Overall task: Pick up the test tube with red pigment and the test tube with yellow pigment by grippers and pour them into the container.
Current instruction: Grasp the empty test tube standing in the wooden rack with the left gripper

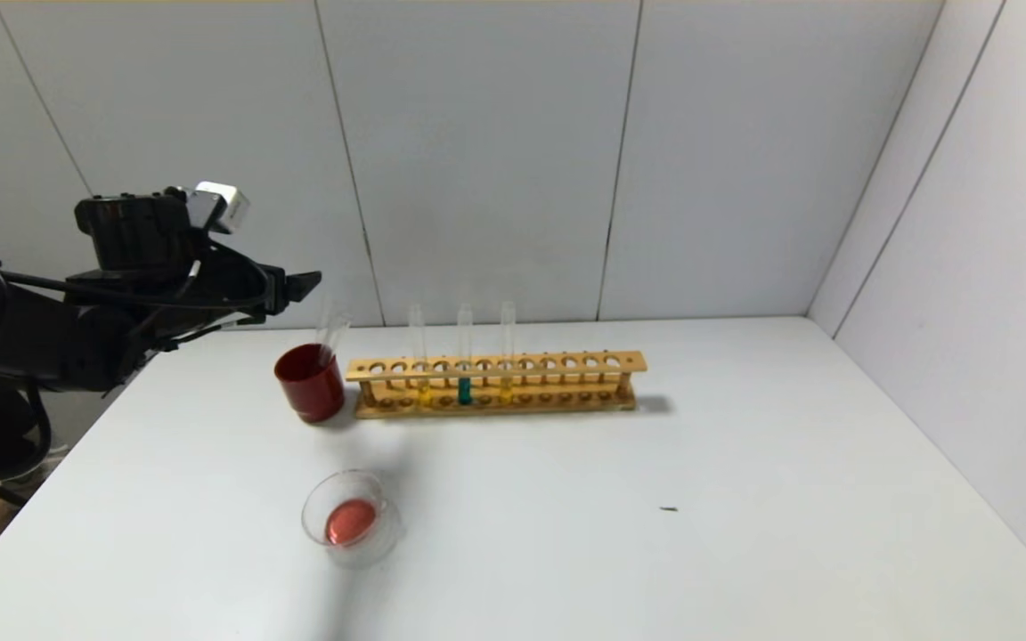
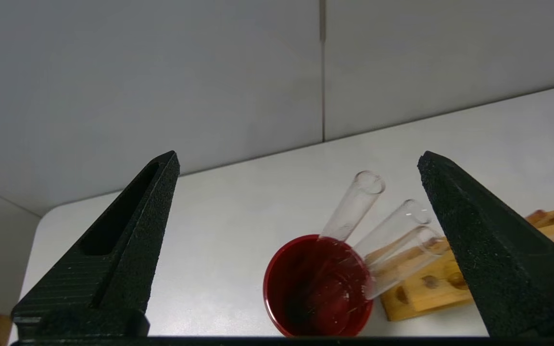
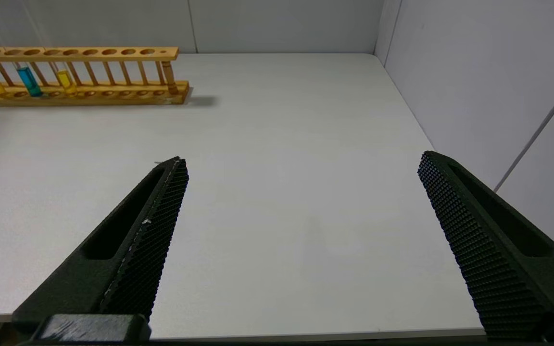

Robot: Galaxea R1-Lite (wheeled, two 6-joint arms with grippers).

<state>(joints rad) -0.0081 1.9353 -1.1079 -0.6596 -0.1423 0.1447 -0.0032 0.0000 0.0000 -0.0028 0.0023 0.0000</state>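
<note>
Left claw (image 2: pixel 298 163) gapes wide, empty, above dark red cup (image 2: pixel 318 288); I next align squarely on a yellow tube (image 1: pixel 507 352).

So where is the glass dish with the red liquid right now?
In the head view the glass dish sits on the table's near-left part, in front of the dark red cup and apart from it.

Head camera looks down across the surface (image 1: pixel 745 499); both wrist cameras face forward low, sharing the wooden rack (image 1: pixel 495 383) (image 3: pixel 80 72) (image 2: pixel 431 288).
</note>
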